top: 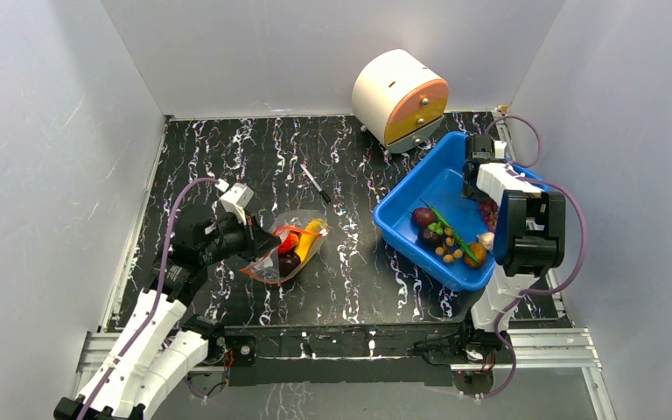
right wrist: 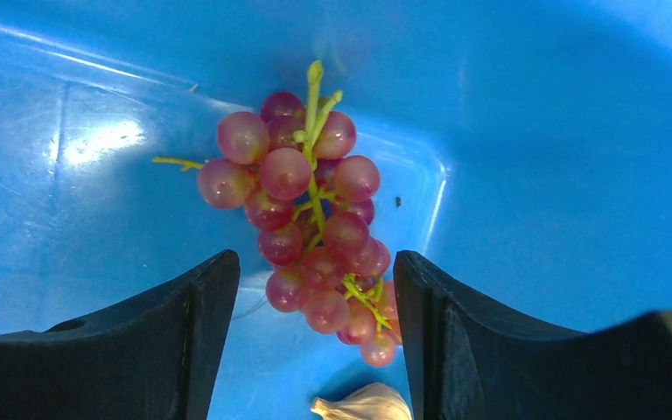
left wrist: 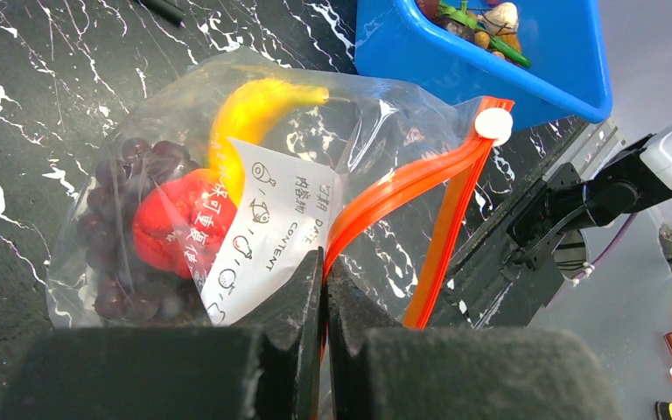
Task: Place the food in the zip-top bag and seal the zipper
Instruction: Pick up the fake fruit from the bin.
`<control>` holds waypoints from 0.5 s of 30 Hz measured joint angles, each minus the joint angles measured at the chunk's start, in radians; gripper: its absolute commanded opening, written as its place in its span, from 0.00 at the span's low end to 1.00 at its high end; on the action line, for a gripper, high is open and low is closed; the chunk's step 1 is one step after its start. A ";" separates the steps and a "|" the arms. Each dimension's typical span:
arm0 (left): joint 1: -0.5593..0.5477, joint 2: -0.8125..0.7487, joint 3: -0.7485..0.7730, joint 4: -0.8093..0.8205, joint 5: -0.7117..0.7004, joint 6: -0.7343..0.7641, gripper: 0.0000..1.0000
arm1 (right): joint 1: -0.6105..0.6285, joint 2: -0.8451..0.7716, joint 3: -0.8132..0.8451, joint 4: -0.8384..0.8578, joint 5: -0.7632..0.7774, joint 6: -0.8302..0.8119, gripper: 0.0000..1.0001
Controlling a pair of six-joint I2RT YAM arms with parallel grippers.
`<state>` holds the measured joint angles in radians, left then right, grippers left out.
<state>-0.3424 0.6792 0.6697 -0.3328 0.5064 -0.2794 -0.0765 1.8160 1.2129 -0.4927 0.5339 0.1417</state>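
Left gripper (left wrist: 325,262): jaws pressed together, clamped on the near edge of the zip-top bag (left wrist: 385,131), right where the red-orange zipper (left wrist: 402,188) runs in between the pads. The white label (left wrist: 267,236) sits just ahead of the tips, to their left. The bag lies on the black marbled table (top: 227,157), straight out in front of this gripper. Its mouth is not sealed: the two zipper strips spread apart ahead and to the right of the tips, meeting at the white slider tab (left wrist: 493,123) at the far end.

In the bag, beyond the tips and to the left:
- yellow banana (left wrist: 254,109), farthest out
- red fruit (left wrist: 171,223), beside the label
- dark grapes (left wrist: 122,175), far left, against the bag wall

Right gripper (right wrist: 315,262): jaws apart, nothing gripped. It is down inside the blue bin (right wrist: 534,131). A pink-red grape bunch (right wrist: 311,201) lies on the bin floor; its lower end is between the two fingers and the rest reaches out past the tips. There is a gap on the left finger's side. Contact on the right finger's side cannot be told. A garlic bulb (right wrist: 363,404) lies between the fingers, nearer the wrist.

In the top view, more toy food (top: 446,241) lies in the bin on the near side of that gripper. A thin black pen (top: 315,182) lies on the table beyond the bag.
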 measured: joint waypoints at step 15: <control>0.000 0.011 0.000 0.005 -0.002 0.001 0.00 | -0.004 0.055 -0.005 0.013 -0.061 0.023 0.43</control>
<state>-0.3424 0.6903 0.6697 -0.3283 0.5041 -0.2787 -0.0807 1.8713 1.2083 -0.4801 0.4725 0.1642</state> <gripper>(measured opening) 0.009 0.542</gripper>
